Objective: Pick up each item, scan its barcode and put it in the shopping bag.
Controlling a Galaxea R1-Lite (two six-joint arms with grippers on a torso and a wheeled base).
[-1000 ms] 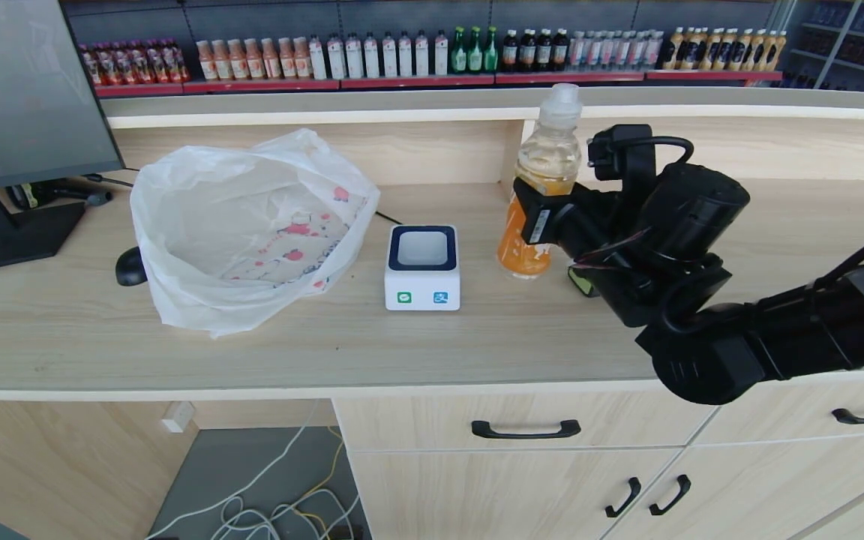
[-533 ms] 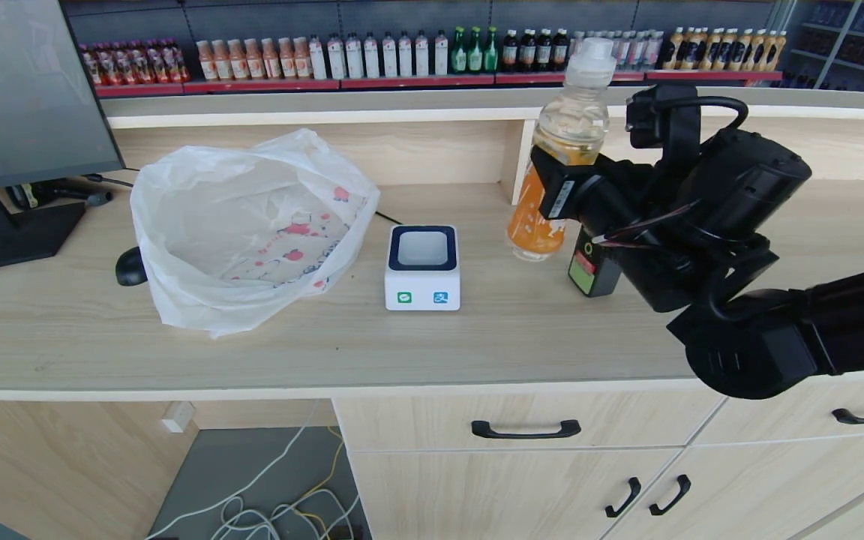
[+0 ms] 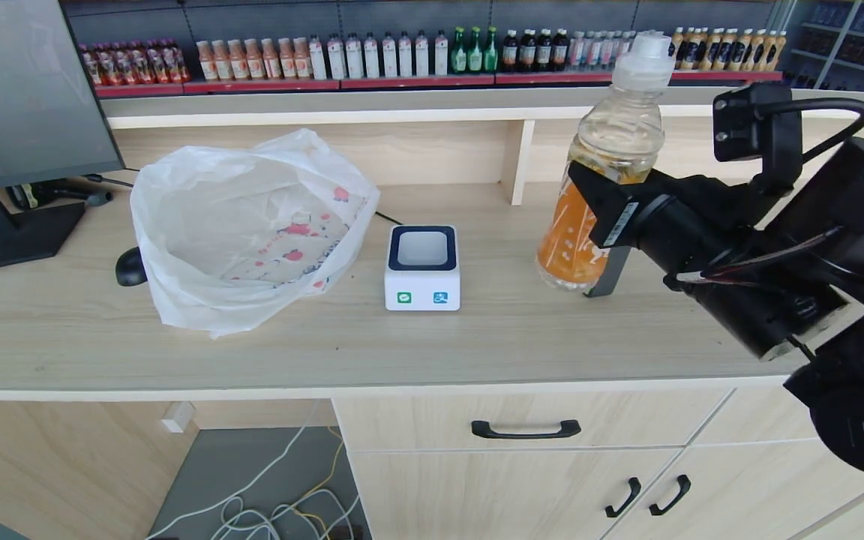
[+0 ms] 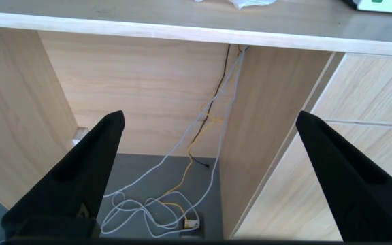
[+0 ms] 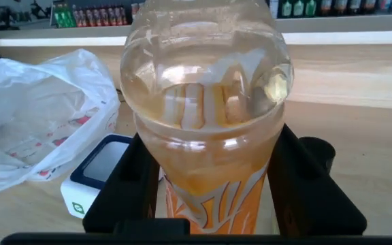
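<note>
My right gripper is shut on a drink bottle with an orange label and a white cap, holding it nearly upright above the counter, to the right of the white barcode scanner. In the right wrist view the bottle sits between both black fingers, with the scanner and the bag beyond it. The open white shopping bag lies left of the scanner. A small dark item stands behind the bottle. My left gripper hangs open above the counter edge.
A monitor and a black mouse occupy the counter's left end. An upright wooden divider stands at the back, behind the scanner. Cables hang under the counter. Drawers with black handles are below.
The right gripper has lifted the bottle off the counter and carried it up and to the right, nearer the camera. The dark item behind it is still partly in sight.
</note>
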